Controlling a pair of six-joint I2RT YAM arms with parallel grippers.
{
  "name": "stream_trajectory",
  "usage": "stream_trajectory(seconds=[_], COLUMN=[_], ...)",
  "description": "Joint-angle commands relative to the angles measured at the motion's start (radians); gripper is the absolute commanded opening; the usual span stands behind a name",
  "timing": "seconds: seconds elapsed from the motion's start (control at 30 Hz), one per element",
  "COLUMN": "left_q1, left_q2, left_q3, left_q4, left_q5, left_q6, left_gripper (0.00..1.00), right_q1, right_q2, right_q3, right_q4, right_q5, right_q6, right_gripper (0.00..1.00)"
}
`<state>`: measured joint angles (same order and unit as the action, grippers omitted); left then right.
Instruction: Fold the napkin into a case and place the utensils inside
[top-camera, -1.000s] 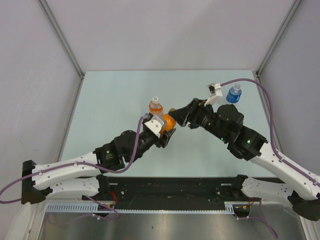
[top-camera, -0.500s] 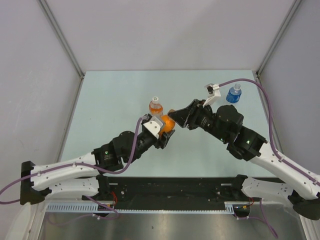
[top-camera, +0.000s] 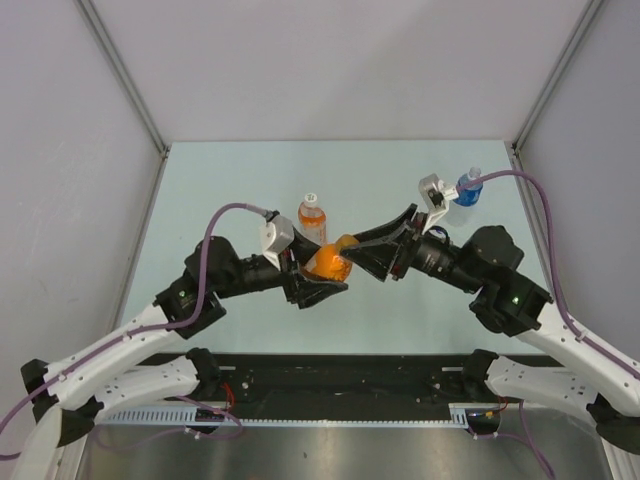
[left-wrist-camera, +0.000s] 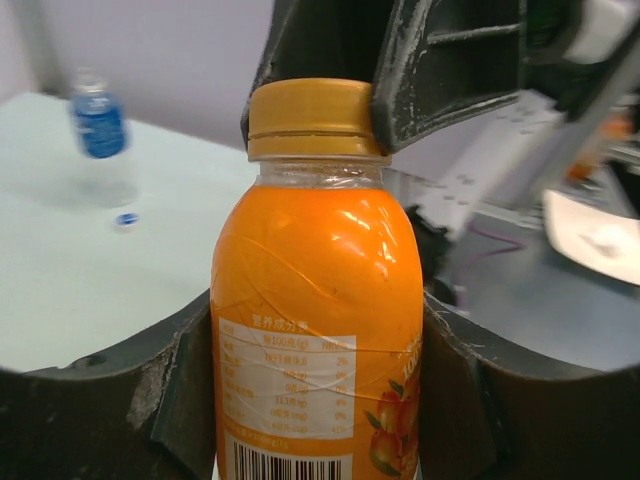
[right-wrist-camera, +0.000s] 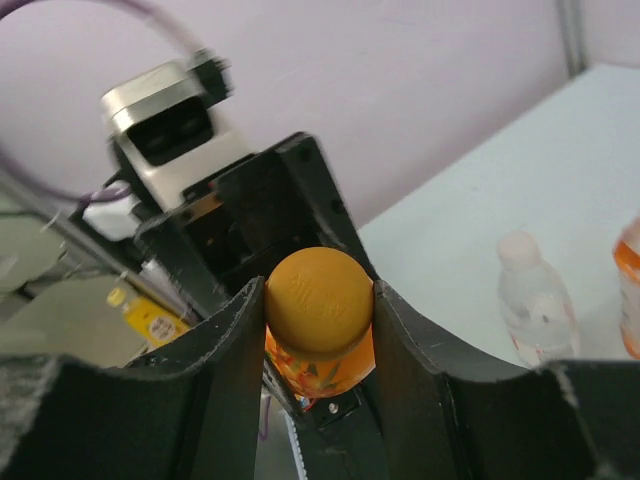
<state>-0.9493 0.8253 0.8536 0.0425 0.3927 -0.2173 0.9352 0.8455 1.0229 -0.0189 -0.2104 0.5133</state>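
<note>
No napkin or utensils show in any view. An orange juice bottle (top-camera: 326, 262) with an orange cap is held above the table between both grippers. My left gripper (top-camera: 314, 283) is shut on the bottle's body (left-wrist-camera: 318, 300), one finger on each side. My right gripper (top-camera: 352, 247) is shut on the bottle's cap (right-wrist-camera: 318, 298). In the left wrist view the right gripper's fingers (left-wrist-camera: 440, 60) sit round the cap (left-wrist-camera: 310, 118). In the right wrist view the left gripper (right-wrist-camera: 255, 215) shows behind the bottle.
A small clear bottle with an orange label (top-camera: 312, 214) stands on the pale green table (top-camera: 220, 200) just behind the grippers. A blue-labelled bottle (top-camera: 466, 187) stands at the far right, behind the right arm. Walls close the table on three sides.
My left arm has swung up and left, its wrist now reaching in from the left. The orange bottle has shifted slightly toward the near side, still held by both grippers. The right arm has moved up and toward the near side.
</note>
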Motion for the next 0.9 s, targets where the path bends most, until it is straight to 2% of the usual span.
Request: stream_trajectory(seconds=[0.0, 0.2, 0.47, 0.63, 0.77, 0.87], left_q1=[0.024, 0.034, 0.034, 0.034, 0.034, 0.035], left_q2=[0.03, 0.115, 0.189, 0.279, 0.376, 0.445], left_q3=[0.079, 0.065, 0.036, 0.009, 0.013, 0.03], left_q4=[0.213, 0.435, 0.733, 1.087, 1.478, 1.658], left_q5=[0.5, 0.688, 0.772, 0.788, 0.782, 0.778], left_q6=[-0.206, -0.395, -0.638, -0.858, -1.147, -1.289], left_gripper=[0.0, 0.0, 0.0, 0.0, 0.0, 0.0], right_q1=[-0.006, -0.007, -0.027, -0.038, -0.042, -0.045], right_q2=[-0.04, -0.054, -0.04, -0.019, -0.01, -0.008], right_q3=[-0.032, -0.03, -0.027, -0.018, -0.012, 0.0], right_q4=[0.145, 0.183, 0.185, 0.178, 0.151, 0.1], right_q5=[-0.289, -0.532, -0.701, -0.834, -0.889, -0.934], right_q6=[-0.148, -0.223, -0.242, -0.259, -0.292, -0.332], right_gripper=[0.0, 0.0, 0.0, 0.0, 0.0, 0.0])
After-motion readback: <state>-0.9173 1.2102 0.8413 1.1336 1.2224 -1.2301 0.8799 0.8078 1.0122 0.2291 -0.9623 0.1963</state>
